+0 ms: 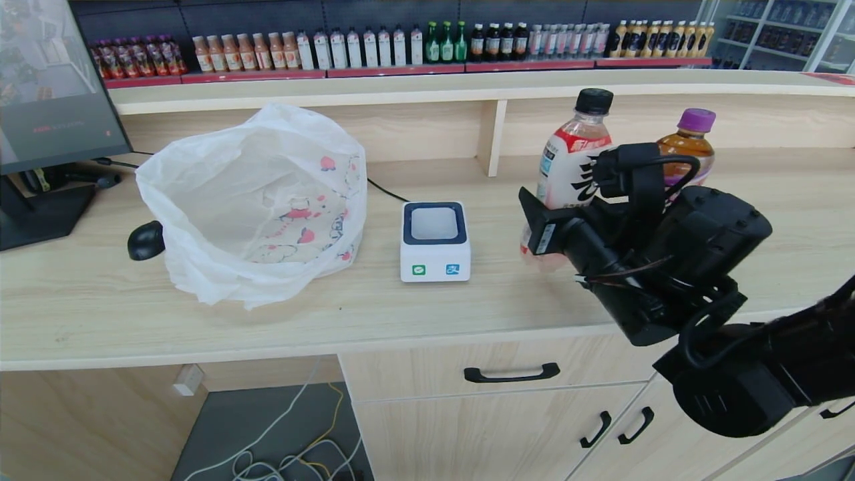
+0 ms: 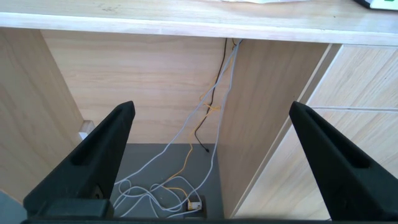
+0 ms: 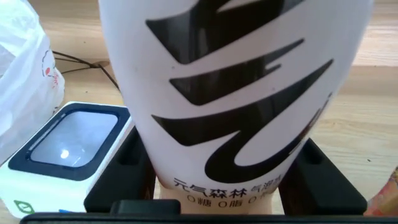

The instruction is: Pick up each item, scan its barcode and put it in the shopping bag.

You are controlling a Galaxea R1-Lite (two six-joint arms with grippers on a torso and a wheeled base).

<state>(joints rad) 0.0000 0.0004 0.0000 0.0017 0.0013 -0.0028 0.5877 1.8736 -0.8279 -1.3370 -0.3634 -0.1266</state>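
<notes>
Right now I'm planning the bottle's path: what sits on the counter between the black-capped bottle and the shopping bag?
The white barcode scanner stands between black-capped bottle and shopping bag, apart from both; the head view shows it.

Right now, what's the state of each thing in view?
shopping bag: open, mouth up, on counter
scanner: upright, window facing up
black-capped bottle: capped, upright, gripped
purple-capped bottle: capped, upright on counter
right gripper: shut on black-capped bottle
left gripper: open, above counter level
drawer: closed
</notes>
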